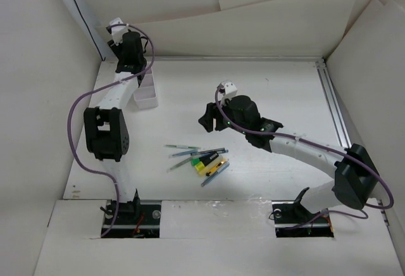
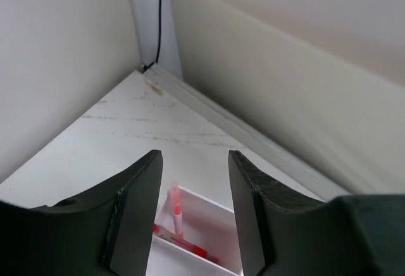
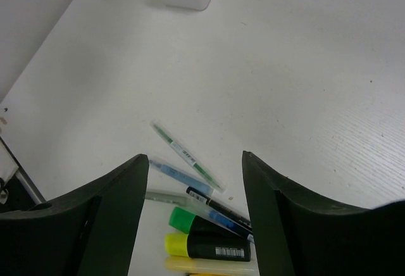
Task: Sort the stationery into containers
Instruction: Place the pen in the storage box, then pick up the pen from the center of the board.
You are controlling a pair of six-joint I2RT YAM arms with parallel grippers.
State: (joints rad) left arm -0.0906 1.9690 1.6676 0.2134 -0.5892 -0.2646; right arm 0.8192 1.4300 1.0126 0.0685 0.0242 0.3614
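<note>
A pile of pens and highlighters (image 1: 201,159) lies near the table's front middle. In the right wrist view I see a green pen (image 3: 187,156), a blue pen (image 3: 178,175), a black pen (image 3: 218,207) and a green-capped and a yellow-capped highlighter (image 3: 205,241). My right gripper (image 3: 195,190) is open and empty above the pile. The white box (image 1: 147,92) stands at the back left. My left gripper (image 2: 193,187) is open over it. Red pens (image 2: 175,216) are in the box (image 2: 218,235), one of them blurred and upright.
White walls close in the table on the left, back and right. A metal rail (image 1: 334,108) runs along the right side. A black cable (image 2: 159,19) runs down the back left corner.
</note>
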